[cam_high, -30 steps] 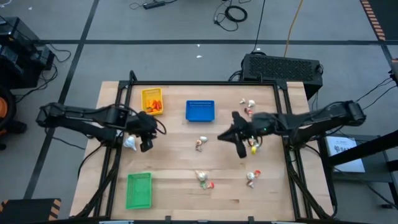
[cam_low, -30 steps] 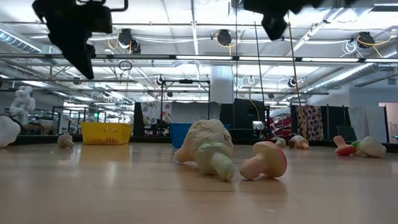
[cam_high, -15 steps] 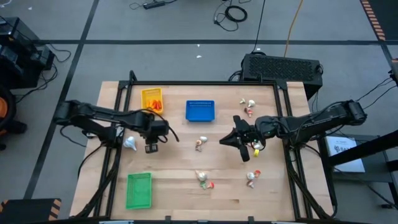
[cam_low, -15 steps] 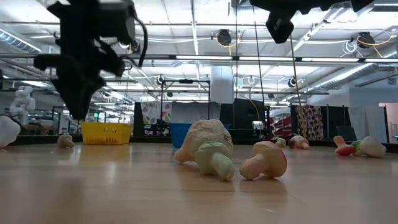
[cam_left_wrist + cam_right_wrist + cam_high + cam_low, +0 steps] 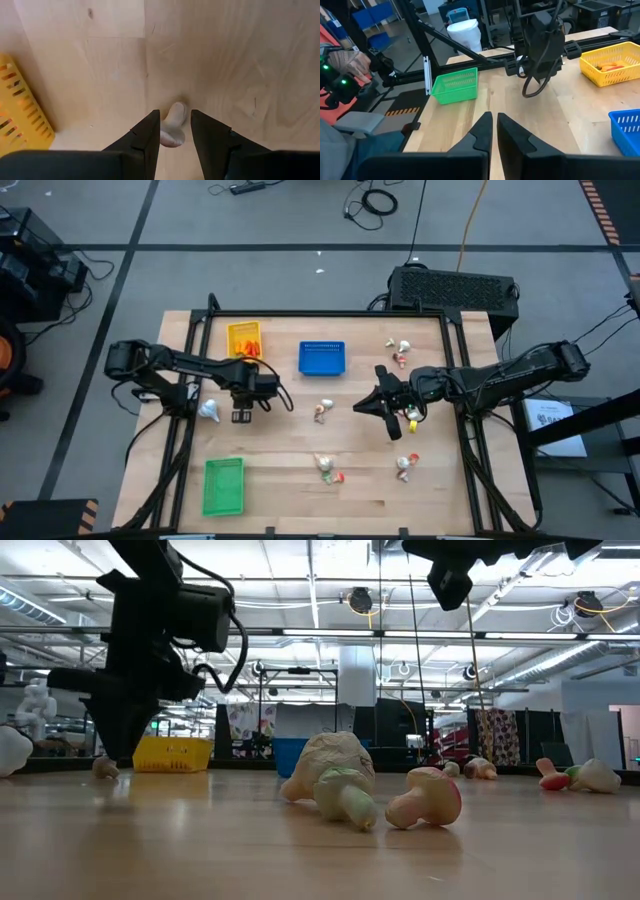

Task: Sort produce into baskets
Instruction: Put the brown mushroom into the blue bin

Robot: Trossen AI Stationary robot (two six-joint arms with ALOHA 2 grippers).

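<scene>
From where I stand, the blue basket (image 5: 322, 358) sits near the far edge of the table (image 5: 290, 480), and everything else arranges itself around it. The yellow basket (image 5: 245, 341), with orange pieces inside, is just to its left, and the green basket (image 5: 224, 485) lies well apart from it toward the near left corner. The left gripper (image 5: 174, 131) is down low near the front of the yellow basket, left and nearer than the blue one, its fingers spread either side of a small whitish mushroom-like piece (image 5: 173, 128) lying on the wood; a white garlic-like bulb (image 5: 208, 411) rests just beside it on the outer side. The right gripper (image 5: 494, 131) hangs above the table to the right of the blue basket, its fingers nearly pressed together with nothing between them. More loose produce (image 5: 324, 410) lies scattered in front of and to the right of the blue basket.
</scene>
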